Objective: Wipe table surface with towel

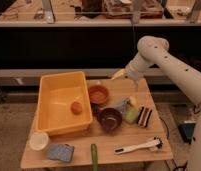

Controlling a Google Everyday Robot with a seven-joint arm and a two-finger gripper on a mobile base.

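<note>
A crumpled grey-blue towel [121, 104] lies on the wooden table [144, 135], between the dark purple bowl [110, 119] and a green sponge [132, 114]. My gripper [119, 75] hangs over the table's back edge, above and behind the orange bowl [98, 93]. It is well apart from the towel and holds nothing that I can see. The white arm [159, 52] reaches in from the right.
A yellow tub [51, 95] with an orange ball [76, 107] fills the left side. A striped sponge [144, 116], a white brush [139, 147], a green stick [94, 157], a white cup [39, 141] and a blue-grey pad [60, 152] lie along the front.
</note>
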